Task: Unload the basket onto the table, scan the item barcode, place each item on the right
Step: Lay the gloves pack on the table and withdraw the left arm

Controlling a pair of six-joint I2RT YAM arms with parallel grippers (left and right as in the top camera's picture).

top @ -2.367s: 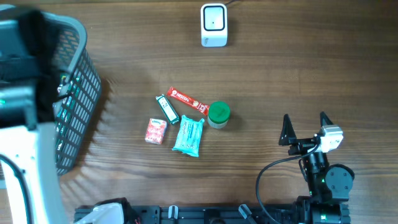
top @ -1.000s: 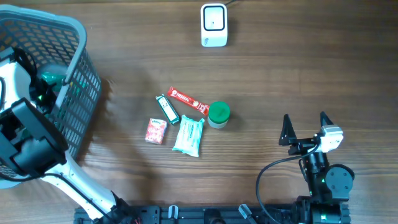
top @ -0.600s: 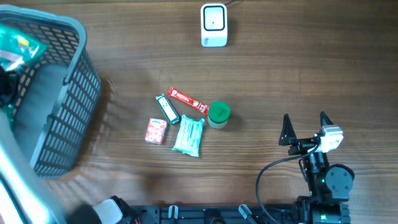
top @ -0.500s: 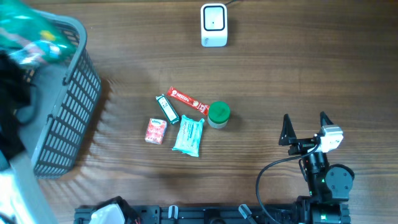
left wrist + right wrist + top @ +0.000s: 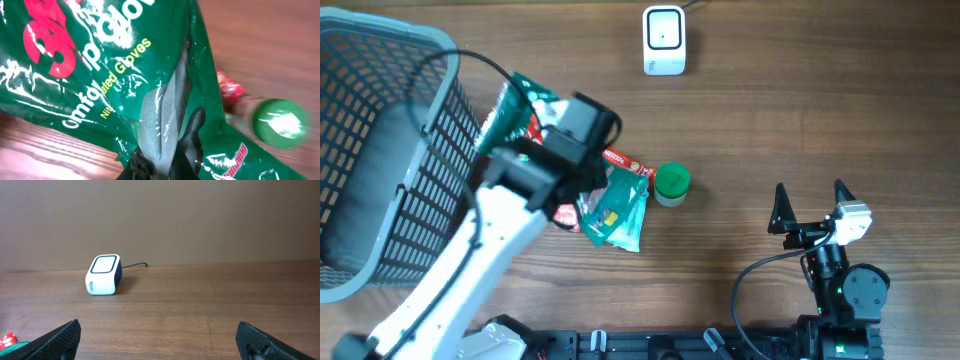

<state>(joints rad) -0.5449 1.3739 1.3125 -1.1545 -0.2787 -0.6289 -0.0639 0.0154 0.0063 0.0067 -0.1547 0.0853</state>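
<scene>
My left gripper (image 5: 535, 140) is shut on a green plastic packet of gloves (image 5: 508, 108), held above the table just right of the basket. In the left wrist view the packet (image 5: 100, 75) fills the frame, with red and yellow print and a grey glove inside, and the gripper (image 5: 160, 167) pinches its lower edge. No barcode shows on it. The white scanner (image 5: 663, 40) stands at the far edge, also seen as the scanner (image 5: 104, 274) from the right wrist. My right gripper (image 5: 810, 205) rests open at the near right, and the gripper (image 5: 160, 337) holds nothing.
A grey mesh basket (image 5: 430, 180) fills the left side. Mid-table lie a green-lidded jar (image 5: 671, 183), a red stick pack (image 5: 628, 162) and a teal packet (image 5: 622, 218), partly under my left arm. The jar's lid (image 5: 277, 122) shows blurred beyond the gloves.
My left arm has come down from over the basket with the green glove packet and swung right, over the items in the middle. The right arm has not moved.
</scene>
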